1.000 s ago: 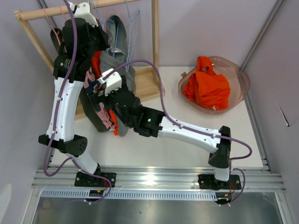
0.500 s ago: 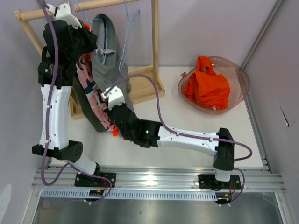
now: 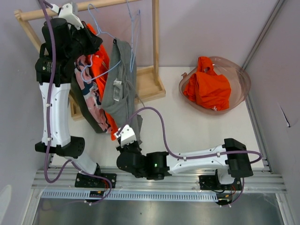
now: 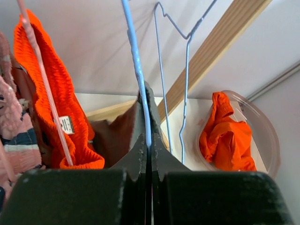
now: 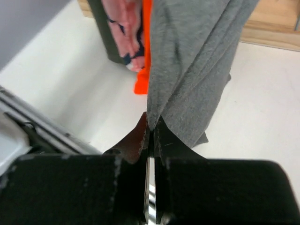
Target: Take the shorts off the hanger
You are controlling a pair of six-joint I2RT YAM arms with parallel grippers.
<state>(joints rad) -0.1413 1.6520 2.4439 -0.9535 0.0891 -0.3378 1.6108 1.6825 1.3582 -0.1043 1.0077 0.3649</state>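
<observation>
While my left gripper clamps the blue hanger, the grey shorts hang pinched in my right gripper.

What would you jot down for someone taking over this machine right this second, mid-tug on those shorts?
Left gripper: shut on the blue hanger, up at the wooden rack.
Right gripper: shut on the lower edge of the grey shorts, low near the table's front.
Things: the grey shorts hang from the blue hanger, stretched down toward the right gripper. The orange shorts, pink patterned shorts and dark olive shorts hang beside them.
Done: one orange pair lies in the bowl.
Left: pull the grey shorts free, then clear the other three.
</observation>
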